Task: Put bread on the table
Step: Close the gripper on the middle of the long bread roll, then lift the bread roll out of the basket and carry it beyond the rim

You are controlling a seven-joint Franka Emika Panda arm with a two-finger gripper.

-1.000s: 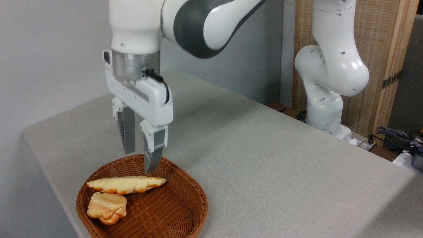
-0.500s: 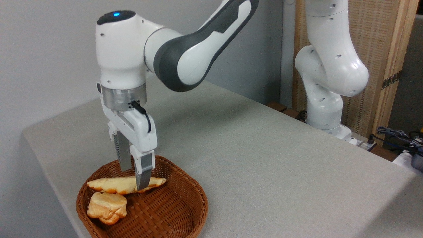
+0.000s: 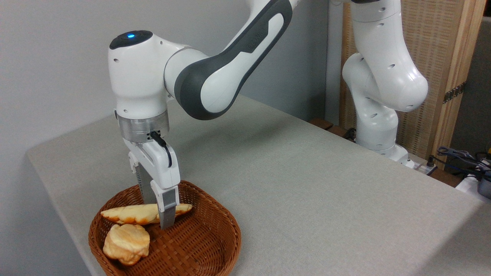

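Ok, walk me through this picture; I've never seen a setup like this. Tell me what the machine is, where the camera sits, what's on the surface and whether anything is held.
The white machine is a robot arm; its base stands at the far right edge of the table. One fixed camera looks from the front. At the arm's tip is the gripper, with two fingers. On the grey cloth sits a brown wicker basket holding a long flat loaf of bread and a round bun. The fingers reach down on either side of the loaf, which lies in the basket. They have not clamped it yet.
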